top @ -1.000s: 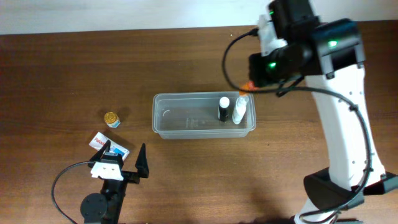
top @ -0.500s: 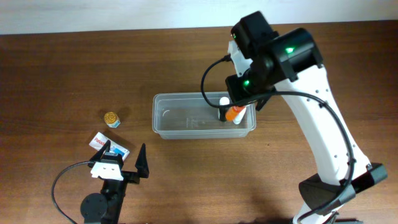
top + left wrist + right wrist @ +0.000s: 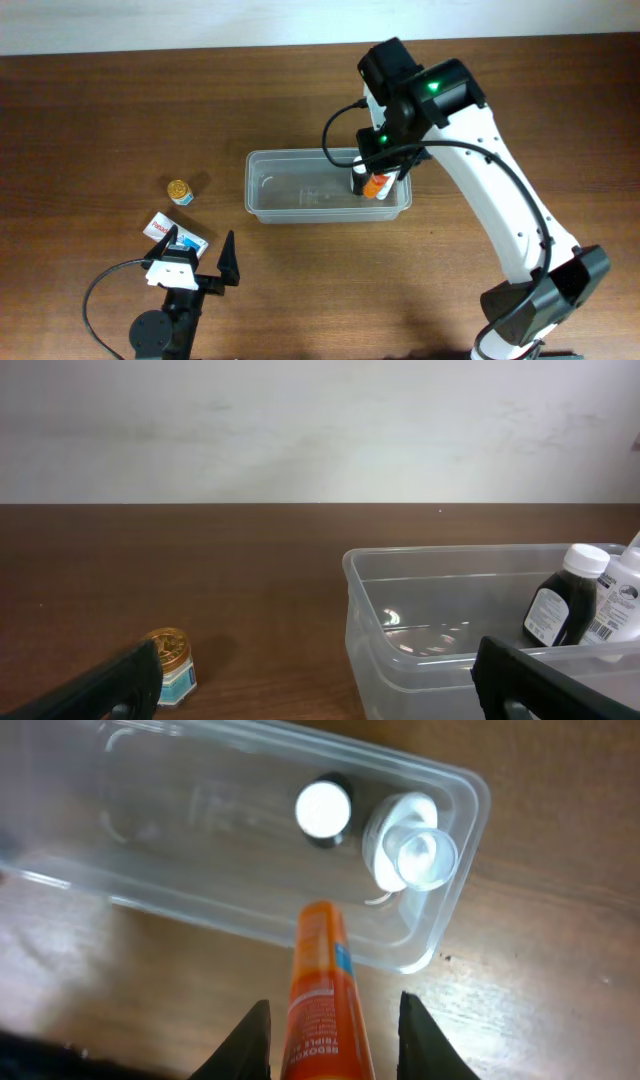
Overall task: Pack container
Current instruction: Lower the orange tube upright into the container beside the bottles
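The container point(image 3: 290, 156) is a clear shallow tub in the middle of the table, also seen from above in the right wrist view point(image 3: 190, 905). At its right end stand a dark bottle with a white cap point(image 3: 323, 810) and a white bottle point(image 3: 415, 850). My right gripper point(image 3: 335, 1010) is shut on an orange tube point(image 3: 322, 980), which hangs above the container's right end, its tip over the near rim. In the overhead view the orange tube point(image 3: 376, 185) shows just beside the dark bottle point(image 3: 358, 180). My left gripper point(image 3: 197, 250) rests open near the front left, holding nothing.
A small jar with a gold lid point(image 3: 179, 190) stands left of the container, and shows by the left finger in the left wrist view point(image 3: 170, 665). A white packet with red and blue print point(image 3: 180, 235) lies by my left gripper's left finger.
My right arm has come down, holding the orange tube over the container's right end. The left arm has not moved.
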You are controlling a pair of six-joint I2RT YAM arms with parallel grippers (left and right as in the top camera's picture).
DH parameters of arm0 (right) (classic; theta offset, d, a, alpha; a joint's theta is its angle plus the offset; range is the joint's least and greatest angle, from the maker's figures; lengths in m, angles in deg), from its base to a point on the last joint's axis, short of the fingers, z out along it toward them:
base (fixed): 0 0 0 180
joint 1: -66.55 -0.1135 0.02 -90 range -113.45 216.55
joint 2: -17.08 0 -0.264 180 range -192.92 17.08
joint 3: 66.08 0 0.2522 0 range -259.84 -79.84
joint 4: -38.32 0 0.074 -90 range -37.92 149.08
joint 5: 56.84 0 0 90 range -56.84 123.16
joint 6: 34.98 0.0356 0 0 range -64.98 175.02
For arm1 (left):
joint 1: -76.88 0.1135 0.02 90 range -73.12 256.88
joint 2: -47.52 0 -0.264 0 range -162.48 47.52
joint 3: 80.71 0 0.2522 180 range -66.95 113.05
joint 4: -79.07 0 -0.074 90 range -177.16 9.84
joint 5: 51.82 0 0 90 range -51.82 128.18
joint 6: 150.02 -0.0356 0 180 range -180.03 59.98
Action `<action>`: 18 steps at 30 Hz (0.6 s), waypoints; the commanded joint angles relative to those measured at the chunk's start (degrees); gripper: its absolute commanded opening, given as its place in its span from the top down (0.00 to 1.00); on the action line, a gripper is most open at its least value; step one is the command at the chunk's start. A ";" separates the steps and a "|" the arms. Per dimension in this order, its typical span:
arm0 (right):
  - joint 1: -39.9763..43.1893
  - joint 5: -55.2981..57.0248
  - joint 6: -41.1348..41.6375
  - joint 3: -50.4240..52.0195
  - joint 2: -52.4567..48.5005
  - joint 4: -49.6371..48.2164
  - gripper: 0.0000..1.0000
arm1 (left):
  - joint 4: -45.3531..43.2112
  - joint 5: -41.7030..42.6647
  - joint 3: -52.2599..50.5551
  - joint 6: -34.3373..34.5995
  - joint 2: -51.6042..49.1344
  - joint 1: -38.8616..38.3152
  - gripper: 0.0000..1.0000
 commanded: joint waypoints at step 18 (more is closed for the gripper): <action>-0.59 5.42 10.97 10.78 0.85 -7.41 0.76 | 0.22 -0.42 -0.20 0.13 0.50 0.33 0.01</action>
